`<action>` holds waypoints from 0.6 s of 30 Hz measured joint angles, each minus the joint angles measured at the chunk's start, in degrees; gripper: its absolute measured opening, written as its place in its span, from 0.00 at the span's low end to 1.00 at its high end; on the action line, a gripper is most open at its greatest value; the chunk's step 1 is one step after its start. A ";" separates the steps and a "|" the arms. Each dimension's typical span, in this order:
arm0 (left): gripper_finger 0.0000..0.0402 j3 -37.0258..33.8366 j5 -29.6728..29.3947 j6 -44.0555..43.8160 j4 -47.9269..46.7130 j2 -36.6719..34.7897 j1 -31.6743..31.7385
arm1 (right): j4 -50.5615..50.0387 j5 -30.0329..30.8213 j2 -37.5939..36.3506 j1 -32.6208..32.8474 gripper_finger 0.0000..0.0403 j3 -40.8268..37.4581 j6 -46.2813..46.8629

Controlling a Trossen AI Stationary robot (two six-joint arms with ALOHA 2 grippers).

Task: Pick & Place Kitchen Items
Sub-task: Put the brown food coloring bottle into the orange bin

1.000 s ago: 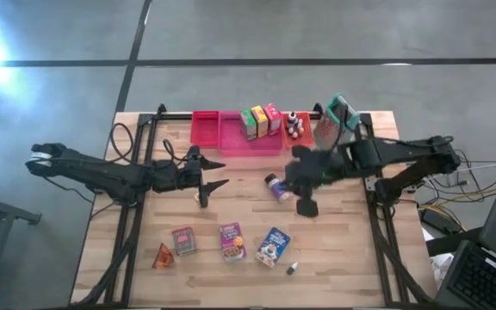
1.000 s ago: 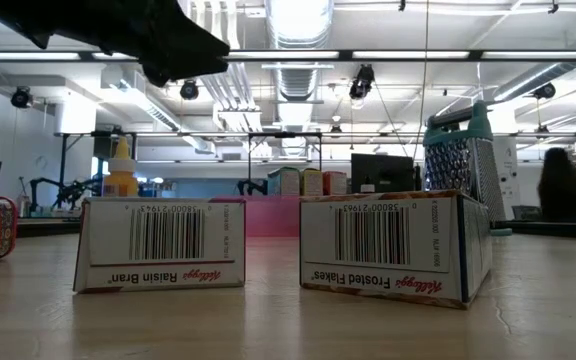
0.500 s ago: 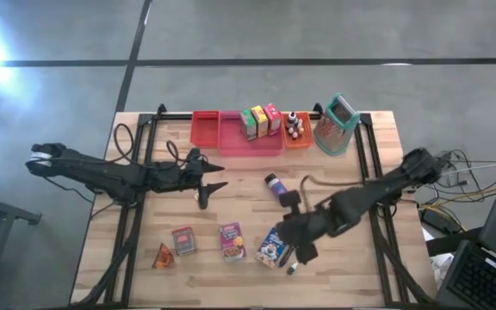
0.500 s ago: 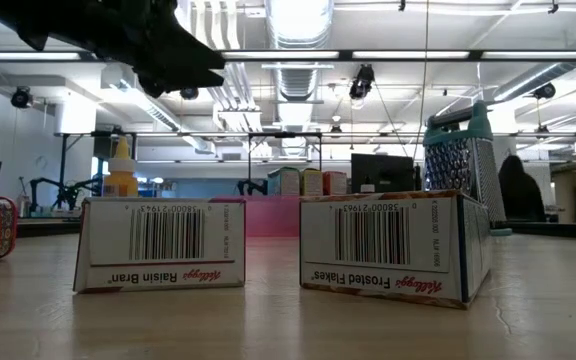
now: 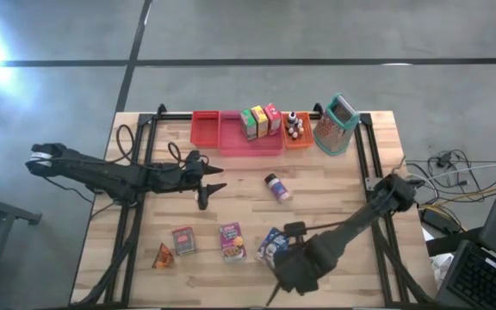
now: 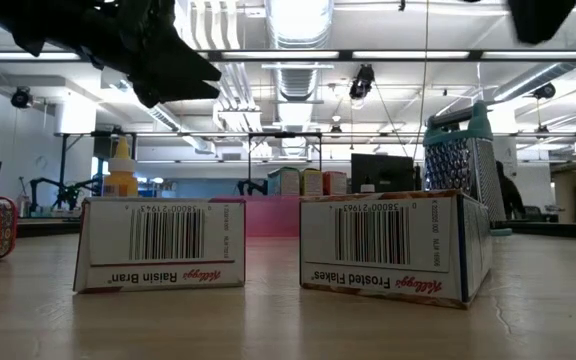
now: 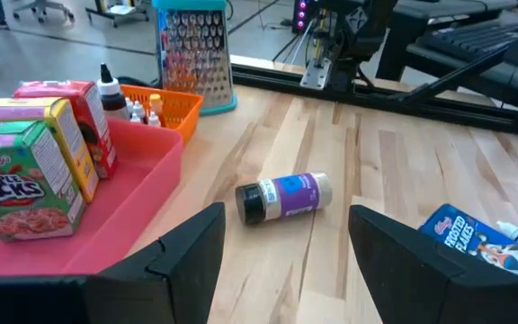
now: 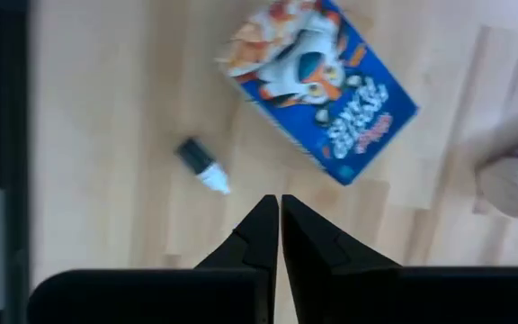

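1. High view: I see the right gripper (image 5: 293,274) low over the table's near edge, beside the blue Frosted Flakes cereal box (image 5: 271,244). The left gripper (image 5: 212,178) hovers mid-table, left of the purple-labelled jar lying on its side (image 5: 275,186).
2. Low view: the Frosted Flakes box (image 6: 393,245) and the white Raisin Bran box (image 6: 161,243) stand side by side, apart.
3. Left wrist view: I see the left fingers (image 7: 187,261) spread, holding nothing; the jar (image 7: 283,196) lies beyond them.
4. Right wrist view: I see the right fingers (image 8: 261,236) pressed together, empty, above a tiny dark-capped bottle (image 8: 202,166) lying on the wood.

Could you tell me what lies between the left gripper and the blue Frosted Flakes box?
In the left wrist view, only bare wood lies between the left gripper and the Frosted Flakes box.
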 joint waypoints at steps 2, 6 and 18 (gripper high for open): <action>0.61 -0.02 0.00 -0.23 -0.04 0.02 0.00 | -3.14 -0.01 2.68 0.21 0.06 3.13 1.74; 0.61 -0.04 0.32 -1.81 -0.26 0.01 0.00 | -11.32 -2.52 6.48 0.71 0.13 8.05 9.69; 0.61 -2.07 1.51 -4.36 -0.50 0.04 0.00 | -4.88 -4.03 5.46 3.83 0.37 9.08 38.30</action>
